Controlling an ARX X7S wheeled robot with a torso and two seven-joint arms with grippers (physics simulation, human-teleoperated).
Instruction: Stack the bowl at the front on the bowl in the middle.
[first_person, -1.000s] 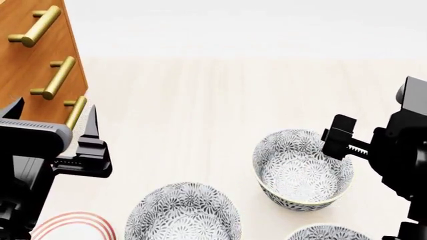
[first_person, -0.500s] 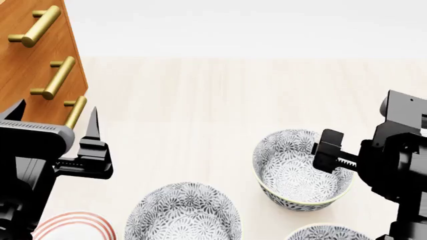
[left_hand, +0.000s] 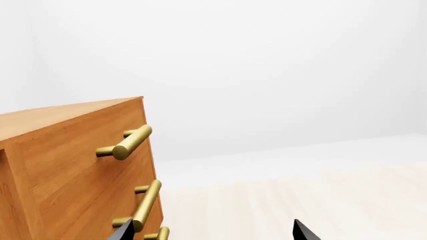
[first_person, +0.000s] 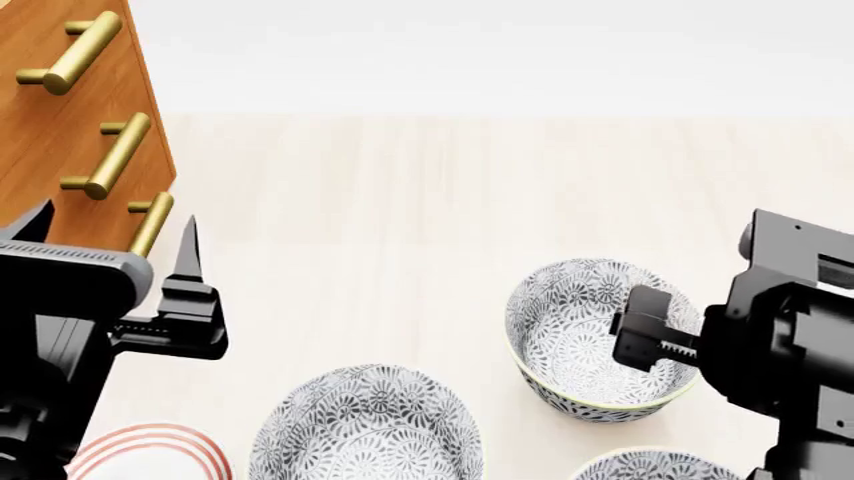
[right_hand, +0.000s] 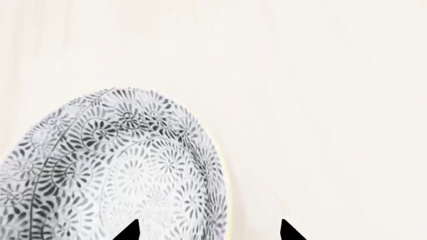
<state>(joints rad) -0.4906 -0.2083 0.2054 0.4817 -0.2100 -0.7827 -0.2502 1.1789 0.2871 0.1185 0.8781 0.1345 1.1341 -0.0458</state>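
Three alike grey floral bowls show in the head view. The bowl at the front (first_person: 587, 335) stands farthest out, at the right. The bowl in the middle (first_person: 367, 425) is nearer, to its left. A third bowl (first_person: 654, 466) peeks in at the bottom edge. My right gripper (first_person: 654, 335) hangs open over the front bowl's right side. In the right wrist view its fingertips (right_hand: 130, 232) straddle that bowl's (right_hand: 113, 170) pale rim without holding it. My left gripper (first_person: 107, 240) stays open and empty beside the drawers, and its tips barely enter the left wrist view (left_hand: 213, 235).
A wooden drawer cabinet (first_person: 67, 110) with brass handles (left_hand: 130, 142) stands at the far left, close to the left gripper. A flat red-ringed plate (first_person: 147, 450) lies at the bottom left. Pale wooden tabletop (first_person: 400, 200) stretches beyond the bowls.
My right gripper has moved down and leftward, from beside the front bowl's far right rim to over its right side. The left arm and the bowls have not moved.
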